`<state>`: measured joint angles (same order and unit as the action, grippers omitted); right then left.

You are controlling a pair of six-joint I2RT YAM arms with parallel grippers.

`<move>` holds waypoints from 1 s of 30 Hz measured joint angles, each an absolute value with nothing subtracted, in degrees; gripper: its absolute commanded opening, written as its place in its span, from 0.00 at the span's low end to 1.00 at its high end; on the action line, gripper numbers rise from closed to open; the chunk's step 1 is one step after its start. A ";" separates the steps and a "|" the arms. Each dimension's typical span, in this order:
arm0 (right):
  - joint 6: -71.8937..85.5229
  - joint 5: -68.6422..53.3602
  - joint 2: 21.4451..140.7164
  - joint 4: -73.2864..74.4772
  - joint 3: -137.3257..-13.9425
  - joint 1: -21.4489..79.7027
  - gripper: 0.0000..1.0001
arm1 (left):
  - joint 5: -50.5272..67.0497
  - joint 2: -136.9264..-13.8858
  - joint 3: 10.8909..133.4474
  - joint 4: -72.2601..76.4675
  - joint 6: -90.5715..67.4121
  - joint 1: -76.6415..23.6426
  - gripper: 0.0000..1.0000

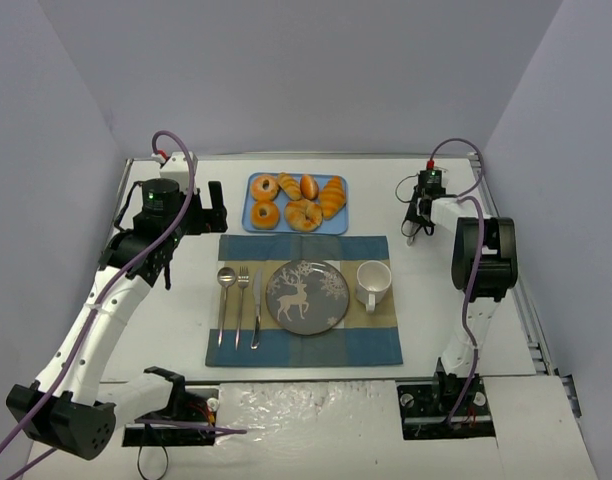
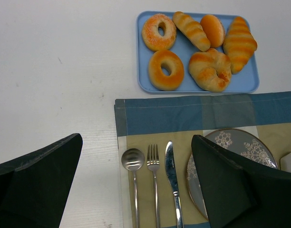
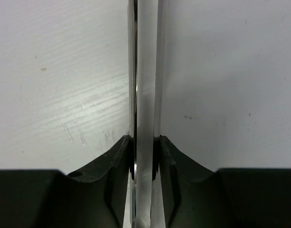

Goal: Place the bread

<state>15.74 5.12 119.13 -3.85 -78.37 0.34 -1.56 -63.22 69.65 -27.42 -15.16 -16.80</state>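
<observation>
The bread (image 1: 332, 197) is a ridged golden croissant with tapered ends, lying at the right end of the blue tray (image 1: 254, 215). In the left wrist view the bread (image 2: 239, 42) is at the top right, on the tray (image 2: 198, 88). My left gripper (image 1: 215, 208) is open and empty, above the table just left of the tray; its jaws (image 2: 136, 190) frame the cutlery. My right gripper (image 1: 416, 222) is to the right of the tray, shut on a thin shiny metal tool (image 3: 145, 95) that runs straight ahead over the white table.
The tray also holds two donuts (image 2: 160, 32), a long roll (image 2: 190, 31), a small oval roll (image 2: 212, 29) and a twisted pastry (image 2: 210, 70). A placemat (image 1: 371, 345) carries a spoon (image 1: 225, 278), fork (image 1: 241, 285), knife (image 1: 256, 310), reindeer plate (image 1: 307, 296) and white cup (image 1: 373, 283).
</observation>
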 measured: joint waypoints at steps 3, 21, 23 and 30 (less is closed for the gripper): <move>16.31 4.92 117.51 -2.67 -76.72 0.55 0.26 | -1.58 -63.22 69.65 -27.42 -15.16 -16.78 0.97; 16.22 8.87 97.12 4.41 -73.30 5.94 0.32 | -1.81 -63.24 69.65 -27.59 -15.14 -16.75 0.97; 16.20 9.32 96.54 5.30 -73.30 6.87 0.34 | -1.84 -63.25 69.65 -27.59 -15.14 -16.75 0.97; 16.16 9.74 92.64 8.66 -73.30 10.42 0.35 | -2.03 -63.46 69.65 -27.62 -15.14 -16.73 0.97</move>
<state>16.16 9.74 92.64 8.66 -73.30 10.42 -2.03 -63.46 69.65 -27.62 -15.14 -16.73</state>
